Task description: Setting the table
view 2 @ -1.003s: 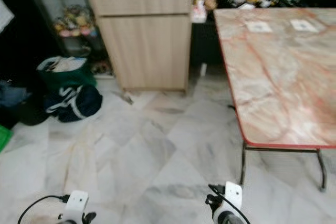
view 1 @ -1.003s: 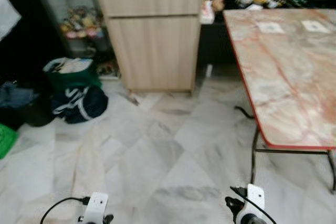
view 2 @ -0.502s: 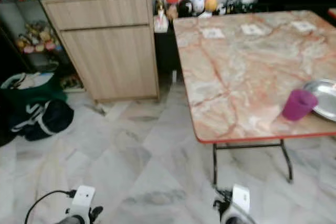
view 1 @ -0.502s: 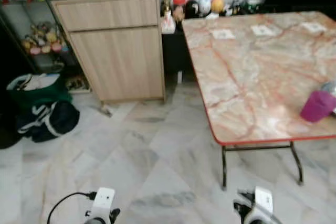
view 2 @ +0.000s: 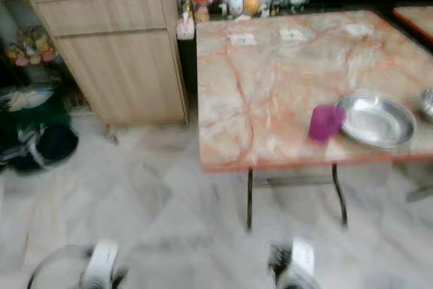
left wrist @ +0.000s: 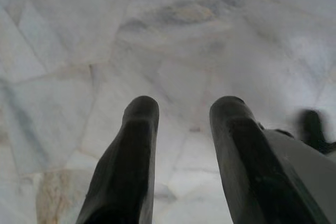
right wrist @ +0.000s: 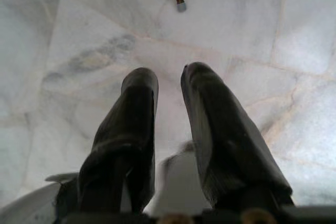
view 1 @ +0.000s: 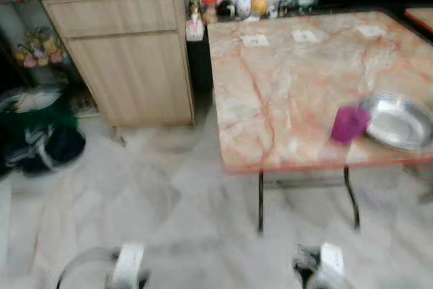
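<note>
Cup (view 2: 325, 122): purple, upright, on the counter near its front edge, just beside the plate on its left. Apart from it or touching, not decidable through the blur.

Plate (view 2: 376, 120): shallow metal dish, lying flat toward the counter's front right. Nothing seen in it.

Second metal item (view 2: 427, 103): cut by the picture's right edge, past the plate; kind not determinable.

Counter (view 1: 270, 99): marbled pink-and-cream top, red rim, folding metal legs. Two or three small pale cards lie toward its far side; the middle stretch is bare.

Left pincer (left wrist: 181, 129): hangs low over the floor, fingers moderately parted, holding nothing.

Right pincer (right wrist: 169, 98): also low over the floor, fingers narrowly parted, nothing between them. A leg tip (right wrist: 180, 4) shows on the tiles beyond it.

Surroundings: wooden cabinet (view 1: 128, 59) left of the counter; bags (view 1: 40, 140) on the floor beside it; small ornaments along the back wall.

Progress, judged: early. One cup and one plate are out, side by side near the front edge, not arranged as a place setting. No cutlery discernible. The robot stands well back from the counter with both pincers unladen, so approach, fetching and placing appear to remain.
</note>
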Controlling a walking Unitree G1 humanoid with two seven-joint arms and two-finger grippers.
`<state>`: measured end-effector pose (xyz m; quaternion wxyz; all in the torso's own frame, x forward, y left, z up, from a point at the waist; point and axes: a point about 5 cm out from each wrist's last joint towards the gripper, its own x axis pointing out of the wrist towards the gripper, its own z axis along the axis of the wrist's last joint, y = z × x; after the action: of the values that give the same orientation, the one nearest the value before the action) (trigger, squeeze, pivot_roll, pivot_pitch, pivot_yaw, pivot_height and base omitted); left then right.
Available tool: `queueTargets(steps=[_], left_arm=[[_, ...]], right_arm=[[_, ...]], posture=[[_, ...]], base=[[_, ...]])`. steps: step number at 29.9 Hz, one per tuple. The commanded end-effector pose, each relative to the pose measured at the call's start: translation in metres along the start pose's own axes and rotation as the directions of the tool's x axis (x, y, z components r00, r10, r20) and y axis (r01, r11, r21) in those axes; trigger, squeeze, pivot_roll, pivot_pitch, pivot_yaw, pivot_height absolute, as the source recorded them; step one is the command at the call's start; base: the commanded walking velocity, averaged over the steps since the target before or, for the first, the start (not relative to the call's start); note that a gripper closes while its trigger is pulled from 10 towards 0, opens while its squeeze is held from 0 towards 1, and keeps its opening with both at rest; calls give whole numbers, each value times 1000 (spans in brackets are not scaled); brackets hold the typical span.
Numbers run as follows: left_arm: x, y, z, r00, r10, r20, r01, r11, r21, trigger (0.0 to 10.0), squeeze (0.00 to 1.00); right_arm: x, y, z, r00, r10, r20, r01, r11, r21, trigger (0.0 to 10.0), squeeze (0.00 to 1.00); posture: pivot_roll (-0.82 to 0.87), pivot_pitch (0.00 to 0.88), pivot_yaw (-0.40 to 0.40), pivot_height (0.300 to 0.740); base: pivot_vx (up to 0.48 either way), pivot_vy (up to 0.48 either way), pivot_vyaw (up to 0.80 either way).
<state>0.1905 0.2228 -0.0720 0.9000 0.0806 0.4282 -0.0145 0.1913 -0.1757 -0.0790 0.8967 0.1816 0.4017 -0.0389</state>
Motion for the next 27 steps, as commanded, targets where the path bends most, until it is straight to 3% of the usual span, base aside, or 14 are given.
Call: queueTargets(steps=[1,16,26,27], left_arm=[[1,-2,3,1000,-10,0,10,1000,15,10000,0],[1,-2,2,1000,-8,-1,8,1000,2,10000,0],[1,-4,1,1000,-14,-4,14,1000,-8,10000,0],[1,-4,0,1000,-15,-4,15,1000,-8,10000,0]], right_arm=[[-1,-7,2,1000,-19,5,19,1000,-6,10000,0],[-1,-8,4,1000,-23,7,23,1000,-21,10000,0],[1,-6,15,999,-17,39,19,998,-62,10000,0],[1,-8,20,997,-42,63,48,994,-101,10000,0]], posture=[[-61,51,41,740],[-61,49,36,740],[-70,29,32,740],[-72,25,32,740]], base=[[0,-480,0],[0,-472,0],[0,0,0],[0,0,0]])
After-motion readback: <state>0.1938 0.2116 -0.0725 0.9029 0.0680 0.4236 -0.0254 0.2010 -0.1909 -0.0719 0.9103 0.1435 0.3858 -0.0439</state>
